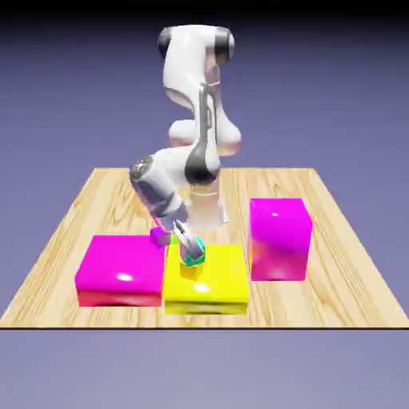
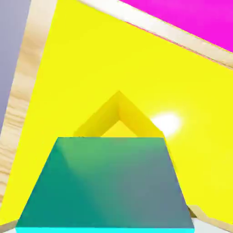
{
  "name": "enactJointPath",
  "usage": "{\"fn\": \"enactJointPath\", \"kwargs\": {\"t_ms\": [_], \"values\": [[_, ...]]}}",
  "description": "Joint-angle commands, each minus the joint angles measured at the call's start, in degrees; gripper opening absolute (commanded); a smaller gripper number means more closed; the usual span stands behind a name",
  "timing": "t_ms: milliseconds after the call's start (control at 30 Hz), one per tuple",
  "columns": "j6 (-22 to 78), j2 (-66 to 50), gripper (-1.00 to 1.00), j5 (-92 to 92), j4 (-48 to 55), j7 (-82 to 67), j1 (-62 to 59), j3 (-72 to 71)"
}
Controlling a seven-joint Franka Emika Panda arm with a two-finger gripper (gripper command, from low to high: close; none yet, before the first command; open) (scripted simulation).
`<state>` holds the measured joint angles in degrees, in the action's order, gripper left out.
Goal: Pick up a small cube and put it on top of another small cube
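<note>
**Surface finish, as rendered**

Table [image 1: 72, 232]: pale wood, visible lengthwise grain, matt. Flat yellow block [image 1: 216, 279]: smooth, glossy, with a bright white highlight in the hand view. Flat magenta block [image 1: 120, 268] and magenta cube [image 1: 279, 236]: smooth, glossy, like plastic, small highlights on top. Teal cube [image 2: 109, 182]: smooth, soft sheen, shaded gradient. Golden cube [image 2: 116, 113]: smooth, no texture. Arm [image 1: 196, 72]: white, satin, dark grey joints. Backdrop: flat matt blue-violet.
</note>
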<state>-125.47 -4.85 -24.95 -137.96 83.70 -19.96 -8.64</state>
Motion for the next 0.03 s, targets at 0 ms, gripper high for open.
{"fn": "enactJointPath", "kwargs": {"t_ms": [0], "values": [[2.5,1.3,1.0,0.6,1.2,0.5,-0.3,0.4]]}}
